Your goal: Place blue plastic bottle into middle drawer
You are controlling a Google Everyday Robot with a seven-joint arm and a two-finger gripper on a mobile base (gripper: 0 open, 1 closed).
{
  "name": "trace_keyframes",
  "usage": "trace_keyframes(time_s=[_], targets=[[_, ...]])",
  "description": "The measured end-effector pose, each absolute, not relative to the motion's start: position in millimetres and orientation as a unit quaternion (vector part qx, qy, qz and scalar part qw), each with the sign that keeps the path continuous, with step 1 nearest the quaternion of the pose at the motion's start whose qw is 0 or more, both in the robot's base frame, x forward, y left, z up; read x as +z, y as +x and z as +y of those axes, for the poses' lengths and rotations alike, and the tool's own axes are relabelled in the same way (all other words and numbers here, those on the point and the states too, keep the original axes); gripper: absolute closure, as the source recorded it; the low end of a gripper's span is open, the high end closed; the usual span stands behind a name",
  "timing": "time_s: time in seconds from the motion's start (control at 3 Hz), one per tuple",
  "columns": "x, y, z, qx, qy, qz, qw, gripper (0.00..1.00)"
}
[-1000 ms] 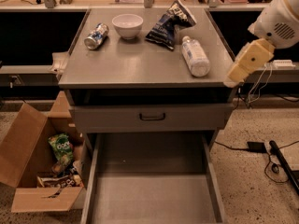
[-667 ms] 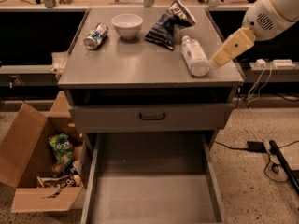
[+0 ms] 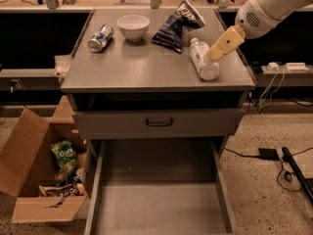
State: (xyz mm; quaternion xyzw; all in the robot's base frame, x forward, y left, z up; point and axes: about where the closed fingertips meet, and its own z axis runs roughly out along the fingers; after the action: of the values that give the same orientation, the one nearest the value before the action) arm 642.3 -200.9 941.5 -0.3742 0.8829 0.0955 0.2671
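**Lying on its side: one bottle by the desk's right edge**

Resting on the desk (image 3: 146,70) close to its right edge, about midway between the far and near corners, is the bottle (image 3: 202,61). It is small, of clear whitish plastic with a pale label, and one end points to the far edge and the other to the near edge. The end effector (image 3: 213,55), a yellowish piece on a white arm, comes in from the right and its tip lies over the bottle's upper side. I cannot tell whether they touch, but the end effector is spread.

Counted on the desk:
- one bottle
- one can (image 3: 100,38) on its side near the far left corner
- one white bowl (image 3: 133,26) just beside the can, at the far edge
- one dark chip bag (image 3: 177,26) between the bowl and the bottle

Below the desk's near edge sits one closed drawer front (image 3: 159,122) with a small dark handle. Under it one open drawer (image 3: 161,207) is pulled out, showing a flat grey floor. One cardboard box (image 3: 27,160) stands on the floor to the left, with a green packet (image 3: 63,154) inside.
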Motion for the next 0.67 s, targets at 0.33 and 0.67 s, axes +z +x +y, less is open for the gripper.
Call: trace_keyframes(time_s=[0.33,0.67], targets=[[929,665,-188,0.093,-0.322,0.902,0.270,0.00],[916,688,-173,0.090,-0.261,0.919,0.279,0.00]])
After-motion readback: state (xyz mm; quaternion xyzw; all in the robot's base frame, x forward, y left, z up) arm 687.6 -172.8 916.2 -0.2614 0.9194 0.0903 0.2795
